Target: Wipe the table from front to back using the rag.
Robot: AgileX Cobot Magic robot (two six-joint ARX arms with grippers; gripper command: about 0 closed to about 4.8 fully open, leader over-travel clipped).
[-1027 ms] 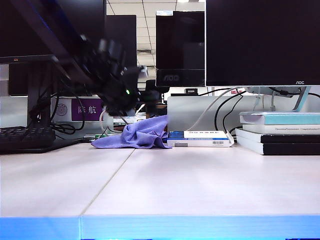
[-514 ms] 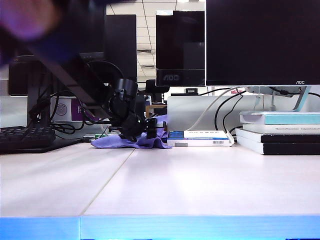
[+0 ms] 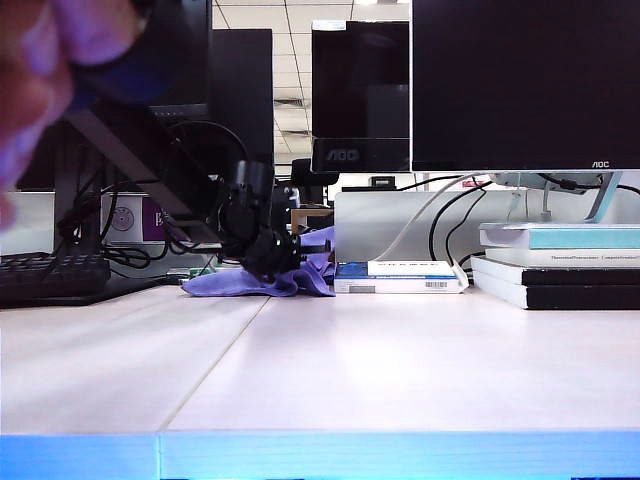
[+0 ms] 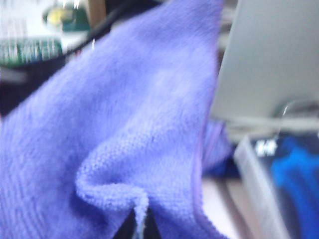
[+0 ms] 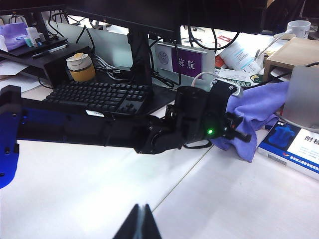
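Observation:
The lavender rag [image 3: 228, 284] lies bunched at the back of the pale table [image 3: 400, 370], across the far end of the seam. My left gripper [image 3: 303, 262] is down on the rag's right part. In the left wrist view the rag [image 4: 124, 124] fills the picture, and a fold of it is pinched between the dark jaws of the left gripper [image 4: 141, 226]. From the right wrist view, the left arm [image 5: 99, 129] stretches across to the rag [image 5: 259, 107]. My right gripper [image 5: 142, 221] hangs shut and empty above the bare table [image 5: 75, 189], nearer the front.
A blue-and-white flat box [image 3: 400, 277] lies right beside the rag, with stacked books [image 3: 560, 265] further right. A black keyboard [image 3: 50, 275] sits at the back left. Monitors, stands and cables line the back edge. A blurred pinkish shape [image 3: 40, 60] covers the exterior view's upper left corner.
The left arm came down from above onto the rag, and its jaws went from open to shut on a fold. The rag's raised peak is still about as high.

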